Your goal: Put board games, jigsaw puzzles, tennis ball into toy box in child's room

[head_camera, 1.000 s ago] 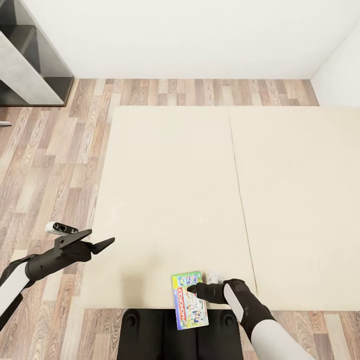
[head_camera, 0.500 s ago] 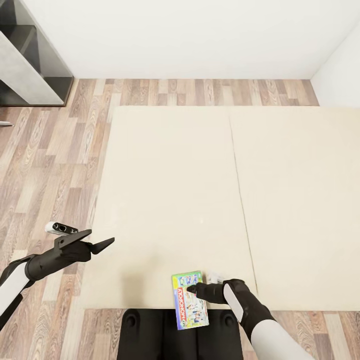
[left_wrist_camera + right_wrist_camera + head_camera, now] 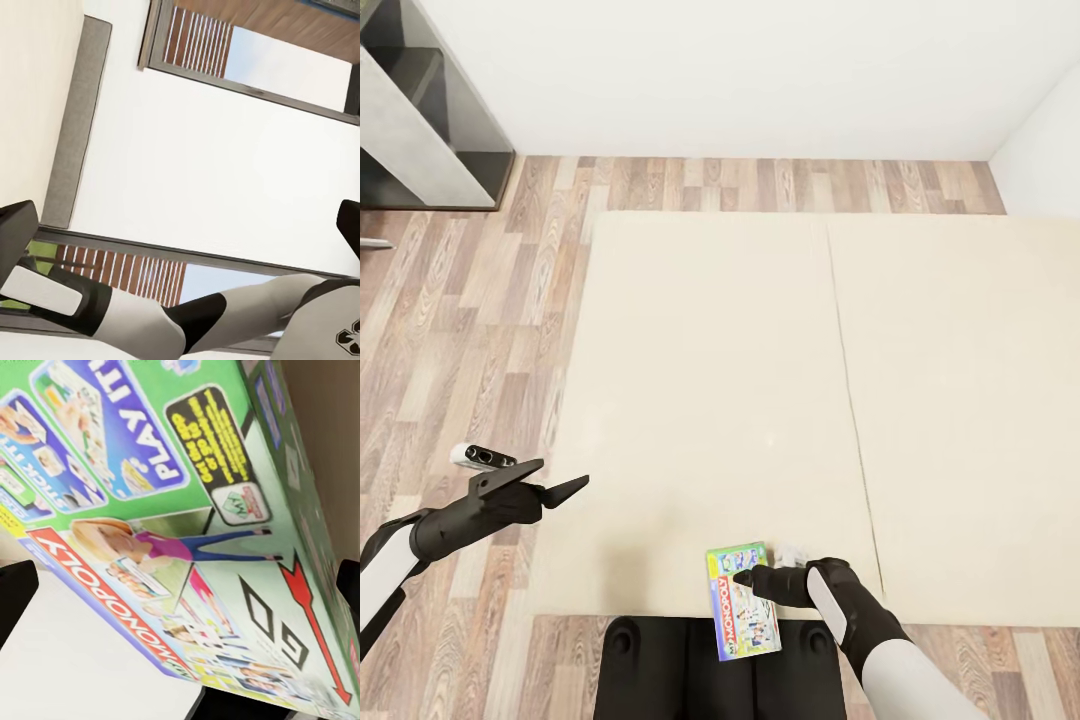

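While the robot stands at the near edge of the bed (image 3: 710, 400), its right gripper (image 3: 748, 578) is clamped on the Monopoly board game (image 3: 743, 602), which it holds flat over the bed's edge and just above the dark base of its own trunk. Carrying the box low and close to the body looks like a choice made for transport: a thin, wide carton pinched at one edge would swing less when kept near the trunk. In the right wrist view the printed lid (image 3: 172, 532) lies right against the camera, with a dark finger (image 3: 15, 600) showing at each side, which fits a pinch on the box's rim rather than a grasp around it.

The left gripper (image 3: 557, 482) hangs out over the wooden floor (image 3: 470, 330) beside the bed with its jaws apart and nothing between them, probably parked clear so it cannot brush the mattress or the game. The left wrist view looks toward a white wall and slatted windows.

Neither the toy box nor the desk can be seen here, so this board game, by my reading, has yet to be carried there
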You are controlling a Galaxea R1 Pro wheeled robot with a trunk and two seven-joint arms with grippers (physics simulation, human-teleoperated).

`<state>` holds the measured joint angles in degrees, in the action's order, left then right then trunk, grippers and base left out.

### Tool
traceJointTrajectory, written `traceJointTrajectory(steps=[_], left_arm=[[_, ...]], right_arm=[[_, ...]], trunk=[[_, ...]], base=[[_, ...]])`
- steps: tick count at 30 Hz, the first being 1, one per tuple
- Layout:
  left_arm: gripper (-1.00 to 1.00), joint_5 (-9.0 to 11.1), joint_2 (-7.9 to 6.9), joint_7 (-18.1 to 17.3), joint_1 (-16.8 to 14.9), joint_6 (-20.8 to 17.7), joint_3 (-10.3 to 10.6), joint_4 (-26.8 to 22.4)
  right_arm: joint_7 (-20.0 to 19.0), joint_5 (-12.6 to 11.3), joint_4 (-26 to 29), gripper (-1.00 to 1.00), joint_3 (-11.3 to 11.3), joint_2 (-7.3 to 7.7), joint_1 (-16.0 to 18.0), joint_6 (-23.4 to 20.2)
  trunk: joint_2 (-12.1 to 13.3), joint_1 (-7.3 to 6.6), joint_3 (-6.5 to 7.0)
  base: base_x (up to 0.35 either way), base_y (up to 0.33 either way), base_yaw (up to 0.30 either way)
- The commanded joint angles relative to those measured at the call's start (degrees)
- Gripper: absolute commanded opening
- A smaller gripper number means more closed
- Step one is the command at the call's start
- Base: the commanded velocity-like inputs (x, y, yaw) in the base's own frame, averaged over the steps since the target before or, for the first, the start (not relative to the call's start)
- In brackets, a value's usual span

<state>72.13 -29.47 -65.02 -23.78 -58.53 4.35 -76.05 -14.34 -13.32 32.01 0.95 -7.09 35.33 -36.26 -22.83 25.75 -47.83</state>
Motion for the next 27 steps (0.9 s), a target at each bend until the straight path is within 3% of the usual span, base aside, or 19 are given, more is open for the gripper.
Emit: traceJointTrajectory(steps=[1,27], left_arm=[[1.0,0.21,-0.06,-0.12,-0.04,-0.27,0.13,0.03],[1.0,0.21,0.01,-0.11,-0.04,-0.27,-0.12,0.11]], right_arm=[[-0.09,-0.04,0.07,1.0,0.1,-0.02,0.0,-0.31],[0.27,0.2,0.07,1.0,-0.28,-0.47,0.0,0.08]], trunk=[[-0.09,0.03,-0.06],[-0.09,0.03,-0.06]], base=[[0.0,0.076,0.004],[0.0,0.031,0.0]])
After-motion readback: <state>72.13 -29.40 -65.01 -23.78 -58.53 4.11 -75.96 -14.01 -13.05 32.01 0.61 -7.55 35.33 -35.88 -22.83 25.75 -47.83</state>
